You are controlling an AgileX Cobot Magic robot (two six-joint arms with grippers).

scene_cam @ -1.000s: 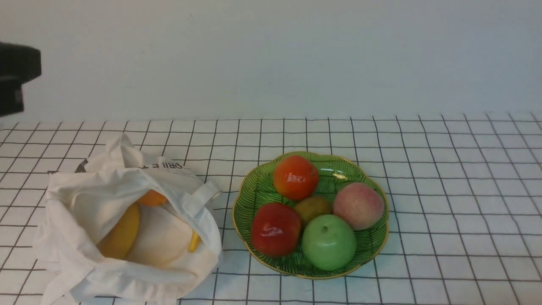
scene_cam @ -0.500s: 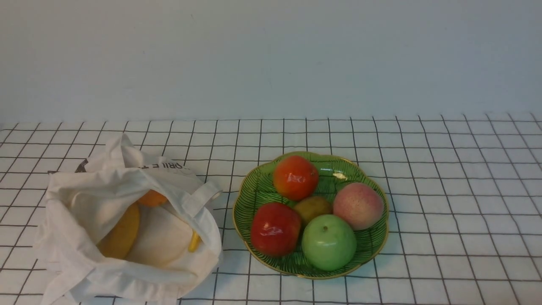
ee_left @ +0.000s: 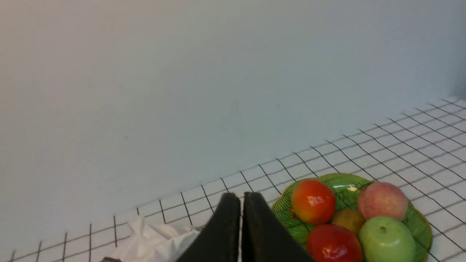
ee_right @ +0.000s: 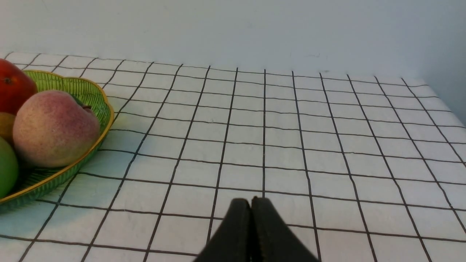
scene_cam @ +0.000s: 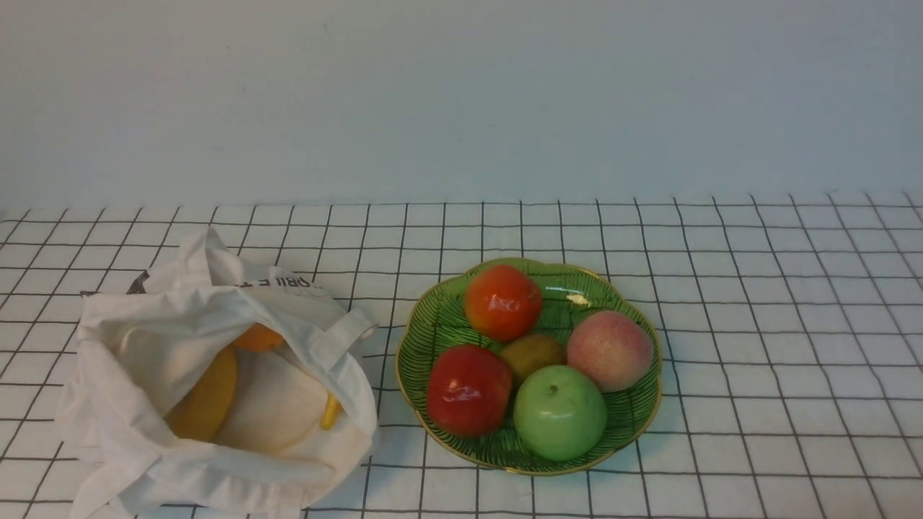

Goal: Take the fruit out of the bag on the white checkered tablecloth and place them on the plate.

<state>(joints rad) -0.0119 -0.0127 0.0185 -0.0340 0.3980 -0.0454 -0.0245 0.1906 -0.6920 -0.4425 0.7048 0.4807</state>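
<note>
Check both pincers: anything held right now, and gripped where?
Nothing held. Left pincer and right pincer are both shut with nothing between the fingers, up clear of the bag.

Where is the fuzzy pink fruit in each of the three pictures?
Front view: the pink fruit lies on the right side of the green plate, behind the green apple.
Left wrist view: the pink fruit is near the lower right corner.
Right wrist view: the pink fruit is at the left edge, large and close.
Shared landmark: the plate's gold rim, seen in all three.
</note>
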